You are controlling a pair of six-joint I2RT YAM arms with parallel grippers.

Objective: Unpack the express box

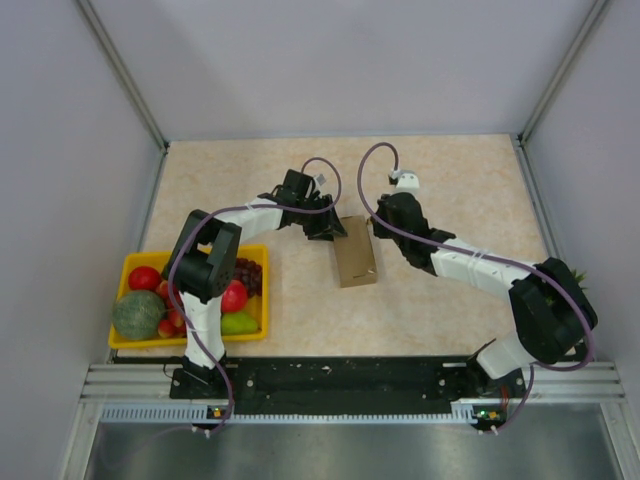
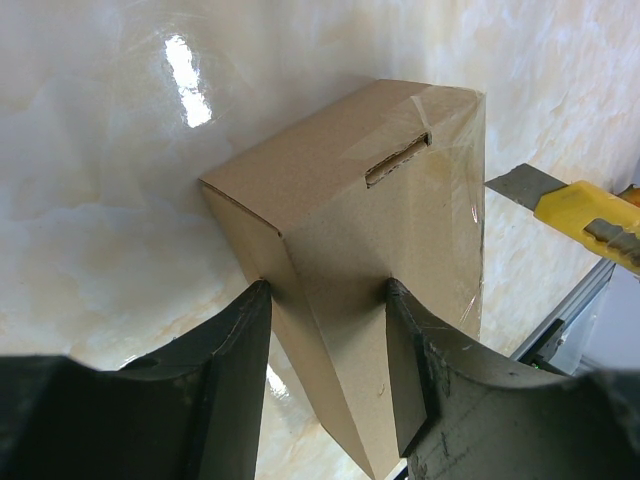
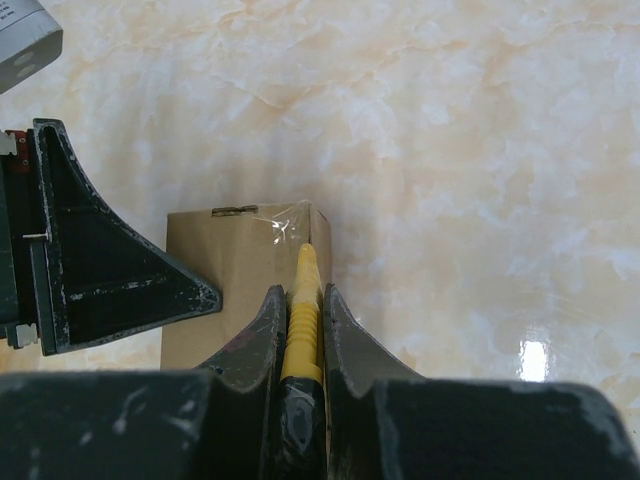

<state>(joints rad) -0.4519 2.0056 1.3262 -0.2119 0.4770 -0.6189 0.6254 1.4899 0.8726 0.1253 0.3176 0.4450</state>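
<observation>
The express box [image 1: 355, 255], plain brown cardboard with clear tape over its slot end, lies at the table's middle. My left gripper [image 1: 328, 228] straddles its far left end. In the left wrist view one of its fingers [image 2: 240, 350] presses each side of the box [image 2: 380, 230], so the gripper [image 2: 327, 288] is shut on it. My right gripper [image 3: 300, 292] is shut on a yellow utility knife [image 3: 305, 300]. The knife's tip rests at the taped right corner of the box [image 3: 240, 270]. Its grey blade [image 2: 525, 185] shows beside the box in the left wrist view.
A yellow fruit tray [image 1: 150, 258] stands at the near left with red apples, a green melon [image 1: 137, 314] and dark grapes [image 1: 247, 272]. Grey walls close in three sides of the table. A metal rail [image 1: 340, 385] runs along the near edge.
</observation>
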